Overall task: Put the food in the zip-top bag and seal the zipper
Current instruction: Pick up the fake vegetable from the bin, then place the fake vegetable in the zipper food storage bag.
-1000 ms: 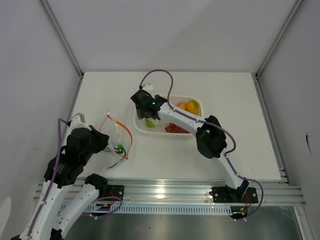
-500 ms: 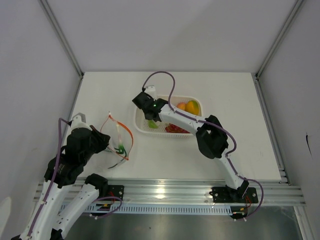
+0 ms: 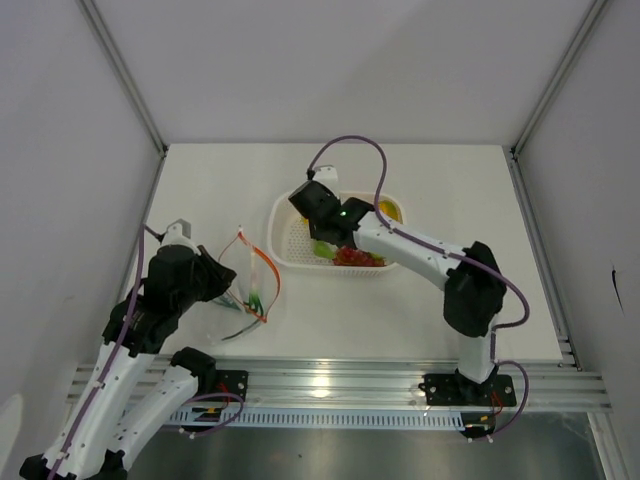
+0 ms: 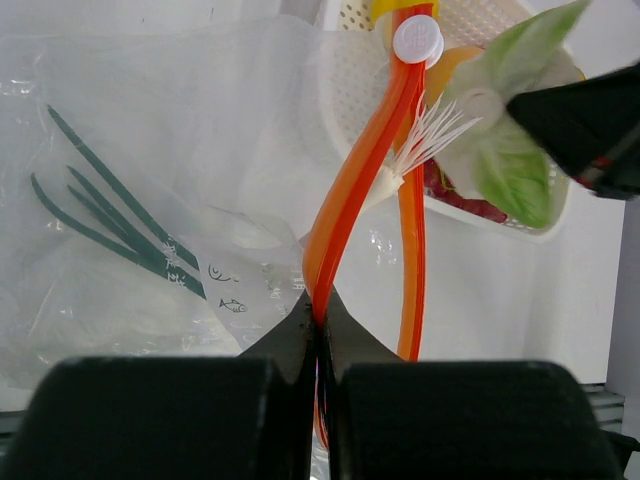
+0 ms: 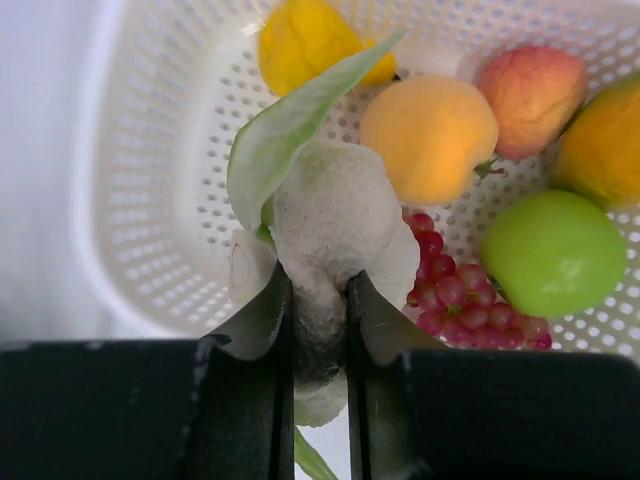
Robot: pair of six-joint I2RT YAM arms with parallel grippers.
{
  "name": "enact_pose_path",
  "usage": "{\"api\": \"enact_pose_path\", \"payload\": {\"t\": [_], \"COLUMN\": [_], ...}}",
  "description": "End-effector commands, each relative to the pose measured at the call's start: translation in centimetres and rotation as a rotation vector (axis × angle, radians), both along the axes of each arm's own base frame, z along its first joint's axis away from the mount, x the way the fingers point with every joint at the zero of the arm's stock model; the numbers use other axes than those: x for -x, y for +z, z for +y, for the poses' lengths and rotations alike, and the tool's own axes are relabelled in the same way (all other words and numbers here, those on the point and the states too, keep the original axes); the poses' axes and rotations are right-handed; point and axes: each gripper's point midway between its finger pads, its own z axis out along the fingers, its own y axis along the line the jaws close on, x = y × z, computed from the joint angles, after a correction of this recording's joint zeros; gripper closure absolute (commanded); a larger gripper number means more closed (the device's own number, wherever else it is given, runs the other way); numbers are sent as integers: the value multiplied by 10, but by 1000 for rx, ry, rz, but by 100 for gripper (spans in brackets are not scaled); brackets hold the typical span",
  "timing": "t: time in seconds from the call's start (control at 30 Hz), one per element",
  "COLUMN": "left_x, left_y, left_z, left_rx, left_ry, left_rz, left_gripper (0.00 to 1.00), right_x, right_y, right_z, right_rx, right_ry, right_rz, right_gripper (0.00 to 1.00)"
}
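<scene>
So here's what we've got: one right claw [image 5: 318,290] clamped snug on the single cauliflower [image 5: 335,215], its jaws narrow and squeezing the white stem end, one green leaf sticking up and out. It's hanging over the left part of the one white basket [image 5: 150,200]; we can't tell if it touches the floor of it. Under and beside it we count six pieces in the basket: one lemon [image 5: 315,40], one orange, one mango, one peach [image 5: 530,85], one green apple [image 5: 553,250] and one bunch of grapes [image 5: 460,295]. The left claw [image 4: 318,320] is pinched fully together on the zipper [image 4: 360,170], partway along one side of the strip, with the one white slider [image 4: 417,38] up at the far end. The strip's two sides bow apart, so the mouth gapes. The bag [image 4: 150,180] itself sags on the desk [image 3: 450,180] near the basket's left front corner, not touching it in the top view. A few thin green streaks show on the plastic; we can't tell whether they're print or something inside.
</scene>
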Motion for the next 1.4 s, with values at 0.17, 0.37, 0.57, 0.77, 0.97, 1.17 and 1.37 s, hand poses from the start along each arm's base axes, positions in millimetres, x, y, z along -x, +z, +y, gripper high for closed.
{"api": "enact_pose_path", "payload": {"t": [0.17, 0.37, 0.57, 0.77, 0.97, 1.17, 1.37], "left_x": [-16, -16, -18, -19, -17, -15, -12], "left_y": [11, 8, 11, 11, 12, 20, 34], "left_z": [-19, -23, -26, -26, -31, -34, -42], "left_rx": [58, 70, 79, 80, 98, 115, 150], "left_ry": [-58, -70, -78, -77, -99, -117, -158], "left_rz": [-33, -19, -19, -18, -12, -28, -51], "left_gripper": [99, 100, 99, 99, 99, 99, 99], "right_x": [56, 92, 116, 130, 139, 141, 143], "right_y": [146, 176, 163, 165, 157, 143, 124], "right_z": [15, 32, 59, 71, 80, 90, 103], "right_rx": [-322, -402, -395, -363, -354, -336, -329], "right_ry": [87, 162, 238, 269, 292, 305, 318], "right_rz": [-154, -166, -132, -153, -136, -120, -81], "right_gripper": [100, 100, 100, 100, 100, 100, 100]}}
